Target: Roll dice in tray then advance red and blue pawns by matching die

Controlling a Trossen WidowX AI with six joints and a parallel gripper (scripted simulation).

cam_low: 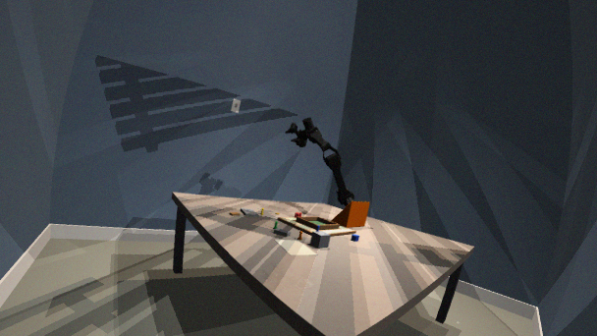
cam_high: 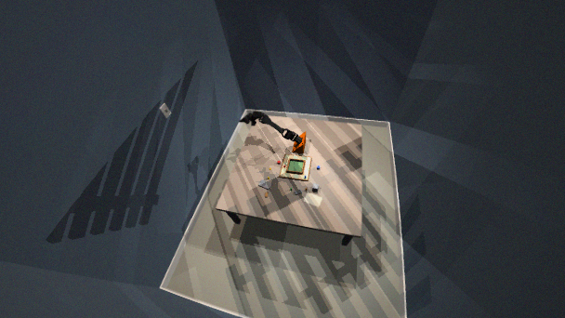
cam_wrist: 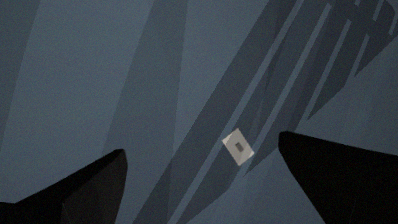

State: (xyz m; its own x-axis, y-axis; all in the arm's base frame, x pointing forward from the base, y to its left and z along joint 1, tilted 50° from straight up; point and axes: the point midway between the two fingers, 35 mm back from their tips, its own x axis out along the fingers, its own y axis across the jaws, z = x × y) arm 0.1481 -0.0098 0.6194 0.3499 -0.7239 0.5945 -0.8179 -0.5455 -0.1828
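The red die (cam_high: pixel 279 162) (cam_low: pixel 298 214) lies on the table beside the board's left edge in the top view. The blue die (cam_high: pixel 318 167) (cam_low: pixel 354 238) lies on the table beyond the opposite edge. The tray (cam_high: pixel 295 173) has a brown rim and green floor, and sits mid-board; no die shows in it. The blue pawn (cam_high: pixel 305 177) (cam_low: pixel 317 228) stands on the pale board (cam_high: pixel 290 176) near a corner. A tiny red pawn (cam_high: pixel 284 165) shows at the board's left side. Faces and arrows are too small to read. My gripper (cam_low: pixel 290 135) (cam_wrist: pixel 204 149) is open and empty, high above the table's far-left side.
An orange wedge (cam_high: pixel 299 143) (cam_low: pixel 359 214) stands behind the board by the arm's base. A grey box (cam_high: pixel 315 188) (cam_low: pixel 320 240), pale sheet (cam_high: pixel 313 200) (cam_low: pixel 295 247), green pawn (cam_low: pixel 275 224), orange pawn (cam_low: pixel 300 235), yellow pawn (cam_low: pixel 262 211) and flat grey piece (cam_high: pixel 265 184) (cam_low: pixel 248 212) lie around it.
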